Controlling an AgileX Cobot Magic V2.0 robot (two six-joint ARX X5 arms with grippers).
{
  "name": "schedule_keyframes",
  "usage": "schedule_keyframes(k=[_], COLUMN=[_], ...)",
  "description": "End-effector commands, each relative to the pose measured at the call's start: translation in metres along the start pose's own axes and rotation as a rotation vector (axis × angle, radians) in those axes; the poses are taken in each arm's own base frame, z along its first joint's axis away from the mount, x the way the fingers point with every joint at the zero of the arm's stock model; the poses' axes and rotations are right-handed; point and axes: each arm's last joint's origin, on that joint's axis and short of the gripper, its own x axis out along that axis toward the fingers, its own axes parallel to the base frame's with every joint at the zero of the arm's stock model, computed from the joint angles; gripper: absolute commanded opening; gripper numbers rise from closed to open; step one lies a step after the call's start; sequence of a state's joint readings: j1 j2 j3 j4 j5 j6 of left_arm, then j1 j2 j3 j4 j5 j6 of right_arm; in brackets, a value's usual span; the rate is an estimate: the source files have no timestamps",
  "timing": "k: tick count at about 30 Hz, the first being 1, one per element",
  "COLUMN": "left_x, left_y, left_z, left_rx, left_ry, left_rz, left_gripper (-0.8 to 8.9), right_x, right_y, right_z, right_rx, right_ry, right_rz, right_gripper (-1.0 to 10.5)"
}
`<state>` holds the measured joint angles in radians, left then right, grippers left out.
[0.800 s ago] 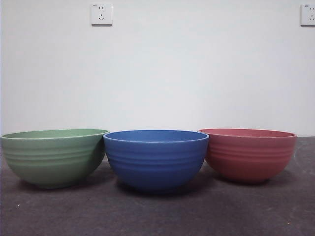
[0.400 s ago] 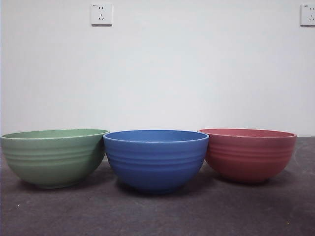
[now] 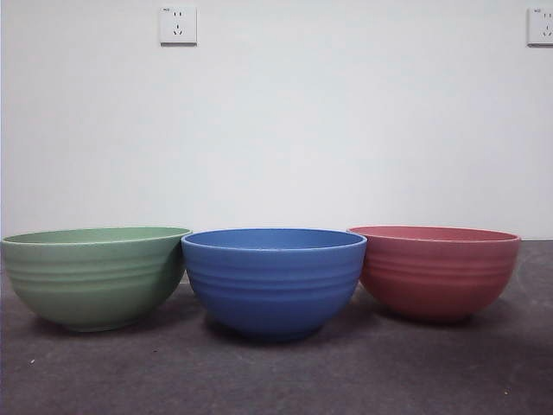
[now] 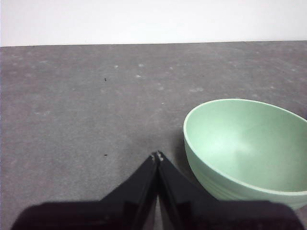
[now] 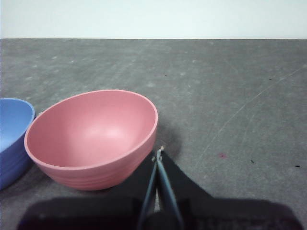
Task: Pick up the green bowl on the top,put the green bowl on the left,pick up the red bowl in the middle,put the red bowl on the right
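Dark grey table [image 3: 276, 380] is carrying three ribbed bowls in a row, all sitting upright and empty. Green bowl [image 3: 93, 275] is resting just beside the left gripper [image 4: 157, 156], whose jaws are pressed together at the tips above bare tabletop. Blue bowl [image 3: 274, 278] is sitting in the middle, its rim touching or nearly touching both neighbours. Red bowl [image 3: 435, 271] is sitting just beside the right gripper [image 5: 159, 152], jaws likewise closed. Table surface is showing pale specks and faint scratches.
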<state>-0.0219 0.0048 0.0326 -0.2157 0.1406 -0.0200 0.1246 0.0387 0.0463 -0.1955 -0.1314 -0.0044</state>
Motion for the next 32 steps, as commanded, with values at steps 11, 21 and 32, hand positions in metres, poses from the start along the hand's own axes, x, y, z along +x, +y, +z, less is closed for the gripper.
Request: schedule_keyframes(k=[11, 21, 32], left_x=[0.0014, 0.0014, 0.0014], left_y=[0.0007, 0.0007, 0.0007], left_z=[-0.0047, -0.0047, -0.0047], left_rx=[-0.008, -0.008, -0.008], left_ry=[0.013, 0.014, 0.014], left_rz=[0.007, 0.008, 0.008], left_gripper=[-0.04, -0.04, -0.03], right_x=[0.0018, 0.0018, 0.0018], right_y=[-0.0003, -0.0003, -0.0003], right_z=[-0.0078, -0.0078, -0.0078], right_rx=[0.003, 0.003, 0.003], right_ry=[-0.024, -0.024, -0.024], right_rz=[-0.003, -0.003, -0.003], right_gripper=[-0.2, -0.2, -0.2])
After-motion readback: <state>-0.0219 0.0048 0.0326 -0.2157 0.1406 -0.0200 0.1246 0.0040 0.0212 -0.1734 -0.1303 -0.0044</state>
